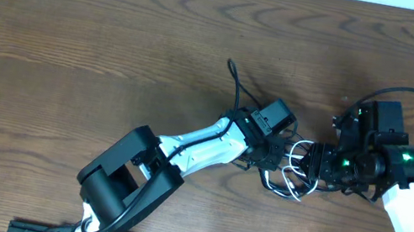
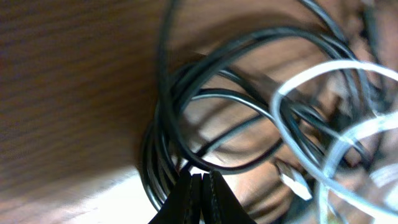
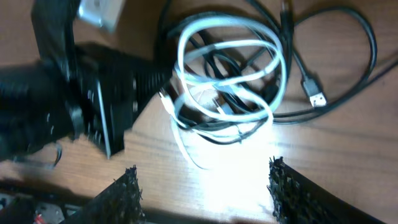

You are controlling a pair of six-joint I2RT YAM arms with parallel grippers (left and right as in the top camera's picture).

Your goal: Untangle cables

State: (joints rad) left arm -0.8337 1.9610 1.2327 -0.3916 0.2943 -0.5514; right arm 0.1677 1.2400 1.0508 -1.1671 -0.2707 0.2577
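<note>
Black cable (image 2: pixel 155 155), white cable (image 3: pixel 284 68) — where?
— One looped bundle on the wood table (image 1: pixel 75 42), lower right of centre in the overhead view.
Handling?
— Light, limp, slick. Loops slide, then snag on each other. Plugs are the only stiff bits. Take a single strand at an outer loop or near the free plug (image 3: pixel 317 98), not mid-knot.
Left gripper (image 2: pixel 198 183)?
— Pinched fully closed, tips right at a black strand. It's blurred, so can't tell if it actually has it.
Right gripper (image 3: pixel 205 186)?
— Spread wide, nothing in it, hovering just beside the white loops.
</note>
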